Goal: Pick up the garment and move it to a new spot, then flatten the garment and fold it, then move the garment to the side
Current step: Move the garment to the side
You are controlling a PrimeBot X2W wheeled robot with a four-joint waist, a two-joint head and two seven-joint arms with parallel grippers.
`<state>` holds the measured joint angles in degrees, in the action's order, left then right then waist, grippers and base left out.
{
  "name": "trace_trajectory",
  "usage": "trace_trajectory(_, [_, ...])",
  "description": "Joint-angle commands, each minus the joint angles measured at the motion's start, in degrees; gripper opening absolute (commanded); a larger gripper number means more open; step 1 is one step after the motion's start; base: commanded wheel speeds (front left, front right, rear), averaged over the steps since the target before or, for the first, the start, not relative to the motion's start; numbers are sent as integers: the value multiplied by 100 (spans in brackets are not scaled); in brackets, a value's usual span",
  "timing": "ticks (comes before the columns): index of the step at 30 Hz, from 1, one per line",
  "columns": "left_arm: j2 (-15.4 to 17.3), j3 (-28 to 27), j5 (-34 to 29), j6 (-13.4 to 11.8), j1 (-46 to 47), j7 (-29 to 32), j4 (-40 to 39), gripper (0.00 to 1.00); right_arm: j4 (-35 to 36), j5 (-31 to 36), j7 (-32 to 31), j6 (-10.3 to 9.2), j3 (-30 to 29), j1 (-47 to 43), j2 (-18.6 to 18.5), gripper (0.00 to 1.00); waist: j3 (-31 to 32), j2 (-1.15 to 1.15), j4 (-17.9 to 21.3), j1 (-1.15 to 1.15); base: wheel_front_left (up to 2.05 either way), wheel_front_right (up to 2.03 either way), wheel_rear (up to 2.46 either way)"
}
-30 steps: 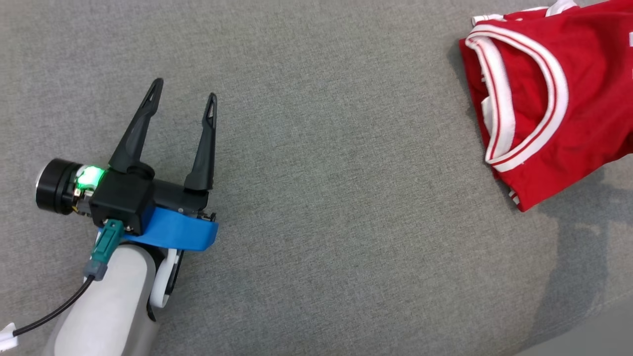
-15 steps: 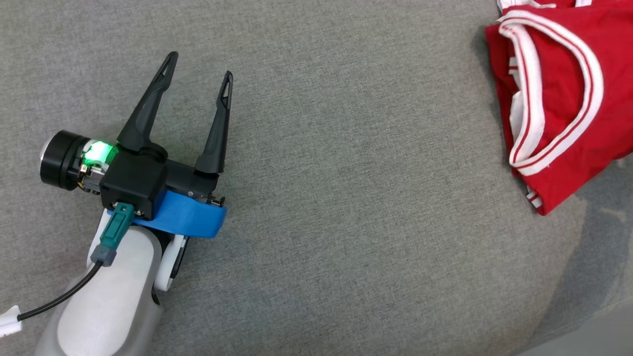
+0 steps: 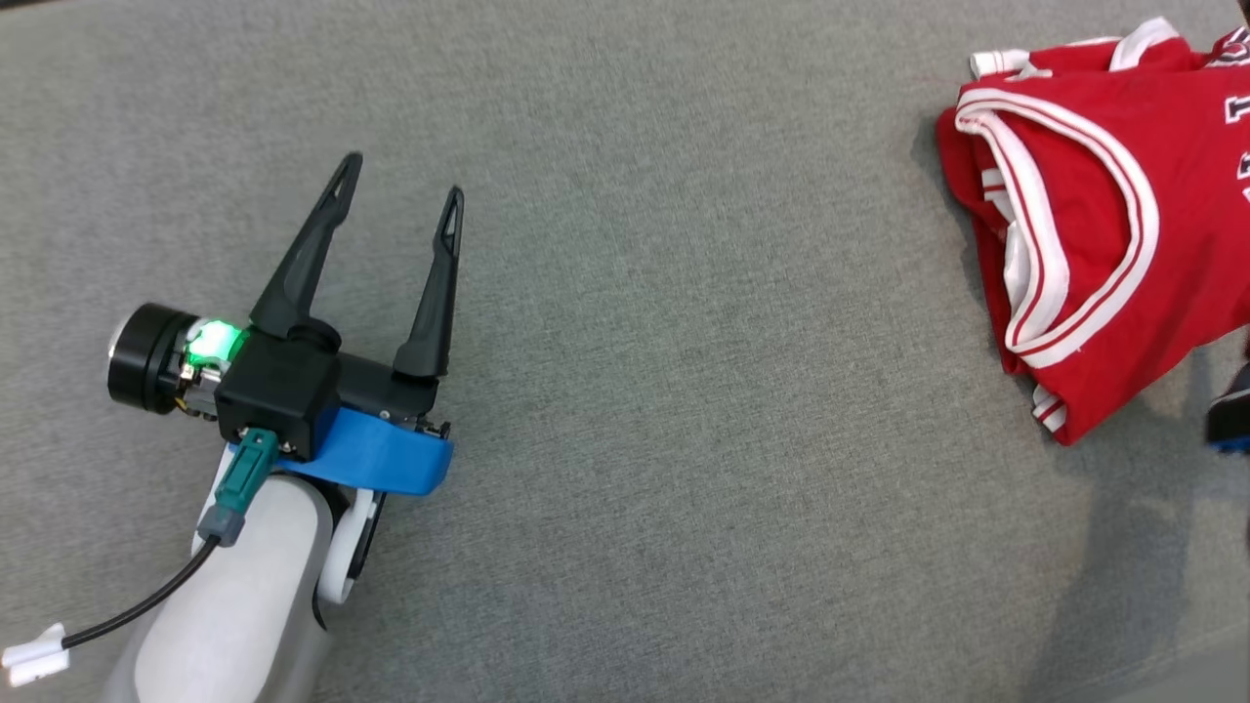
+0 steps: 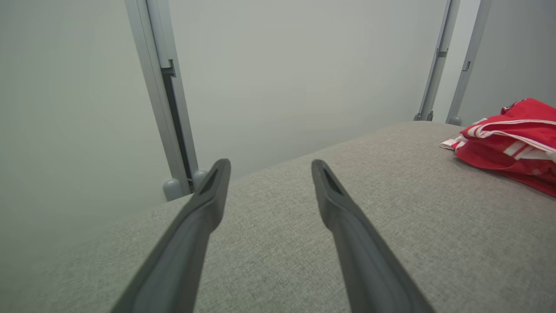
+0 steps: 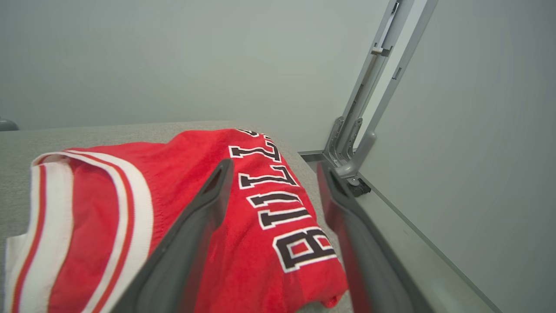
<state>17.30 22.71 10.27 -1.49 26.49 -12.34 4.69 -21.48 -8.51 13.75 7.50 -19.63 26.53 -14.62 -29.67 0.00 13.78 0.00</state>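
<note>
The red white-trimmed fabric jersey (image 3: 1191,293) lay on the grey woven cloth surface (image 3: 684,391); the left gripper (image 3: 402,176) stood spread and empty, the right gripper (image 5: 273,165) spread above the jersey

The left gripper (image 3: 402,176) hangs over the grey fabric worktop (image 3: 703,410) toward its left edge, fingers spread wide with nothing between them. The red garment (image 3: 1094,293), trimmed in white stripes, lies folded and rumpled near the far right corner, well apart from the gripper.

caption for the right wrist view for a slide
Open right hand looking across a red Bulls jersey on grey fabric
</note>
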Motion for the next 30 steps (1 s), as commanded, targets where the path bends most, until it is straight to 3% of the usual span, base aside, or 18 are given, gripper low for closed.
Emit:
trace_trajectory(1, [-8, -33, 48, -45, -103, -48, 53, 100, 281, 62, 44, -3, 85, -260, 183, 100, 165, 0, -6, 0, 0, 0, 0])
trace_trajectory(9, [-107, -169, 323, -224, -574, -144, 219, 100, 1474, 69, -114, -3, 829, -1200, 901, 100, 761, 0, -340, 0, 0, 0, 0])
trace_trajectory(18, [-173, -434, 617, -374, -1144, -250, 442, 100, 1943, -74, -426, -2, 1605, -1526, 1037, 100, 1340, 0, -960, 0, 0, 0, 0])
trace_trajectory(24, [-229, -600, 742, -439, -1449, -280, 526, 100, 2002, -49, -557, -2, 1712, -1663, 1052, 100, 1668, 0, -1259, 0, 0, 0, 0])
trace_trajectory(30, [-222, -681, 808, -413, -1820, -285, 624, 100, 2031, -14, -651, -2, 1791, -1938, 1107, 100, 2005, 0, -1315, 0, 0, 0, 0])
